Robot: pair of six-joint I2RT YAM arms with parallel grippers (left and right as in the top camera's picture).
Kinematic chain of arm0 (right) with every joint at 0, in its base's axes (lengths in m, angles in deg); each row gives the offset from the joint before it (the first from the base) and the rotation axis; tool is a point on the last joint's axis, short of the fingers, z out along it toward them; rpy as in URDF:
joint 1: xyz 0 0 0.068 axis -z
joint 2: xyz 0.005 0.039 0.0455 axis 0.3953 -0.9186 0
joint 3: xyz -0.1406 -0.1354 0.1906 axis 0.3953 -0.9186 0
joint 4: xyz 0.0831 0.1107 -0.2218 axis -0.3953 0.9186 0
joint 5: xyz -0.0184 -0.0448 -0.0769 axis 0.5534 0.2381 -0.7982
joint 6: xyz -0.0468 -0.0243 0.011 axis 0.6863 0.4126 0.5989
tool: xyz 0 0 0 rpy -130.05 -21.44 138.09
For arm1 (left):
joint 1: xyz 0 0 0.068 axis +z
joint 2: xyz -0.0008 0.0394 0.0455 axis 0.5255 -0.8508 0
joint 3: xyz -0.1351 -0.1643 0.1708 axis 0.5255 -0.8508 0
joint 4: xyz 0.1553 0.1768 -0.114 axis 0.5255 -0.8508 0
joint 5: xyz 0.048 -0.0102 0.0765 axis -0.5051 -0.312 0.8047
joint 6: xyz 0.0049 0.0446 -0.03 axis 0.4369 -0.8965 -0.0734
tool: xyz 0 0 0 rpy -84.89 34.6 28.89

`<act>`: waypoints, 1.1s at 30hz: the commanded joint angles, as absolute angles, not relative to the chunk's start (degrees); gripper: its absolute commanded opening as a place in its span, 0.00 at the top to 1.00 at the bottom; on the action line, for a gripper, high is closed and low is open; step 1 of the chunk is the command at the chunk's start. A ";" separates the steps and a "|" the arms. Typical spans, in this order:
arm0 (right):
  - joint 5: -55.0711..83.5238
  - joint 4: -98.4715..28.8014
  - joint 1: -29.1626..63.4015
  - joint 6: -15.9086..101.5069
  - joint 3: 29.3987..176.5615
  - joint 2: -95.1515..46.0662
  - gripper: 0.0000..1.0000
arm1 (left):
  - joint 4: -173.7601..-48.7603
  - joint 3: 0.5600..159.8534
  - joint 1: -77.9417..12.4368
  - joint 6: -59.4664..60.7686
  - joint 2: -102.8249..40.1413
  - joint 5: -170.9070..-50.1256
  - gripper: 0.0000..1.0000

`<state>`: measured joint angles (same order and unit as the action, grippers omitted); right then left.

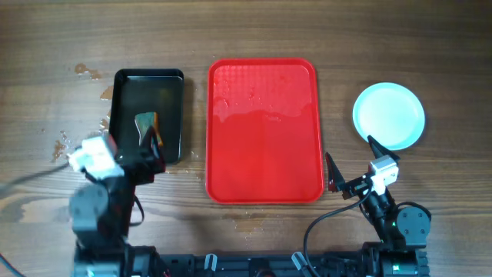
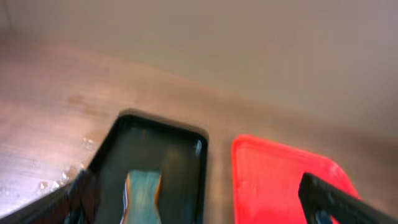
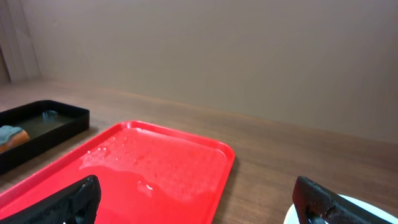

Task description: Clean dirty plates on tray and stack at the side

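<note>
1. the plates [image 1: 388,115] show as one pale disc on the table, right of the tray [image 1: 265,154], which is wet and bare. their count cannot be told.
2. they are likely stiff, light, breakable and slick when wet, so the rim is the best place to pinch.
3. the right gripper [image 1: 355,161] and left gripper [image 1: 138,154] both have fingers apart and empty.

Black arms [image 1: 96,211], white wrist blocks [image 1: 92,154], black cables [image 1: 311,225]

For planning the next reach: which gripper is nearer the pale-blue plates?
Right. The right gripper is just beside the plates; the left gripper is over the black tray.
</note>
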<state>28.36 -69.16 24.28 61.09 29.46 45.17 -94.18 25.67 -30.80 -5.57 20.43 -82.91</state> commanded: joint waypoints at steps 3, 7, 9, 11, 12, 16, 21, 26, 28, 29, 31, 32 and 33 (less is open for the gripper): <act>27.79 -69.36 23.99 61.20 29.40 45.41 0.00 | -84.21 11.42 -30.71 -3.58 35.70 -82.41 0.00; 27.79 -69.36 23.99 61.20 29.40 45.41 0.00 | -83.69 6.29 -31.34 -3.60 40.12 -81.51 0.00; 27.81 -69.36 23.99 61.18 29.40 45.41 0.00 | -83.67 3.82 -32.65 -3.62 40.12 -80.20 0.00; 27.81 -69.36 23.99 61.20 29.40 45.41 0.00 | -83.29 1.59 -33.31 -3.62 40.12 -80.31 0.00; 27.79 -69.36 23.99 61.20 29.40 45.41 0.00 | -81.35 0.93 -33.46 -3.62 40.12 -80.31 0.00; 27.79 -69.36 23.99 61.18 29.40 45.41 0.00 | -80.91 0.65 -33.46 -3.62 40.12 -80.29 0.00; 27.79 -69.36 23.99 61.22 29.40 45.41 0.00 | -80.91 0.65 -33.46 -3.62 40.03 -80.29 0.00; 27.79 -69.36 23.99 61.18 29.40 45.41 0.00 | -80.91 0.65 -33.46 -3.62 40.03 -80.29 0.00; 27.79 -69.36 23.99 61.20 29.40 45.41 0.00 | -80.91 0.65 -33.46 -3.62 40.03 -80.29 0.00; 27.79 -69.36 23.99 61.20 29.40 45.41 0.00 | -80.91 0.65 -33.46 -3.62 40.03 -80.29 0.00; 27.79 -69.36 23.99 61.20 29.40 45.41 0.00 | -80.91 0.65 -33.46 -3.62 40.03 -80.29 0.00; 27.79 -69.36 23.99 61.20 29.40 45.41 0.00 | -80.91 0.65 -33.46 -3.62 40.03 -80.29 0.00; 27.81 -69.36 23.99 61.20 29.40 45.41 0.00 | -80.91 0.65 -33.46 -3.62 40.03 -80.29 0.00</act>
